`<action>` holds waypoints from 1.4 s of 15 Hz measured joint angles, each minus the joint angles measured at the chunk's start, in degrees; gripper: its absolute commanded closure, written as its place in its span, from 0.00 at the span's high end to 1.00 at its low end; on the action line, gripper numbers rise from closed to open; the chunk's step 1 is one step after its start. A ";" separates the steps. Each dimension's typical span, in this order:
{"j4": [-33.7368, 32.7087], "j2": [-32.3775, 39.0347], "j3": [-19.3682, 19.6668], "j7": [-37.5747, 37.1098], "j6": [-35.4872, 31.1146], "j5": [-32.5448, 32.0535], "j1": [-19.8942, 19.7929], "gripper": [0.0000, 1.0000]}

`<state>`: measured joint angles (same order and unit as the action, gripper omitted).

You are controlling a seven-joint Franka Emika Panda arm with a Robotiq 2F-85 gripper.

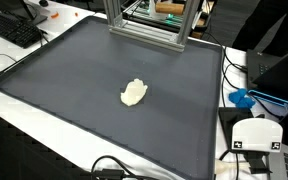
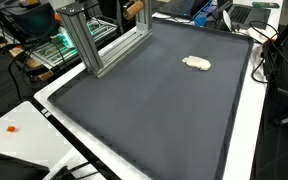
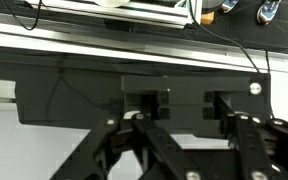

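In the wrist view, the black gripper (image 3: pixel 189 150) is partly open. In both exterior views, the small cream-white crumpled lump (image 1: pixel 134 93) lies near the middle of the dark grey mat (image 1: pixel 64 80) on the white tabletop (image 1: pixel 24 140). It is well apart from the silver aluminium frame (image 1: pixel 144 36) at the mat's far edge.

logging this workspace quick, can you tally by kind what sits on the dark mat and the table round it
cream crumpled lump: 1
metal frame: 1
black keyboard: 1
blue object: 1
other items: several
total: more than 4
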<state>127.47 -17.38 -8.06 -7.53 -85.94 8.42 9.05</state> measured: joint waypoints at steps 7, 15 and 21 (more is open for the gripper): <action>2.06 -0.49 -0.52 -0.02 -1.02 0.19 0.00 0.99; -0.30 -2.10 -0.53 -0.02 -5.03 -0.35 -0.03 1.00; -1.12 -0.76 -1.02 -2.06 -23.74 -3.10 -0.53 1.00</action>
<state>126.35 -18.14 -9.08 -9.59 -109.68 5.32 8.52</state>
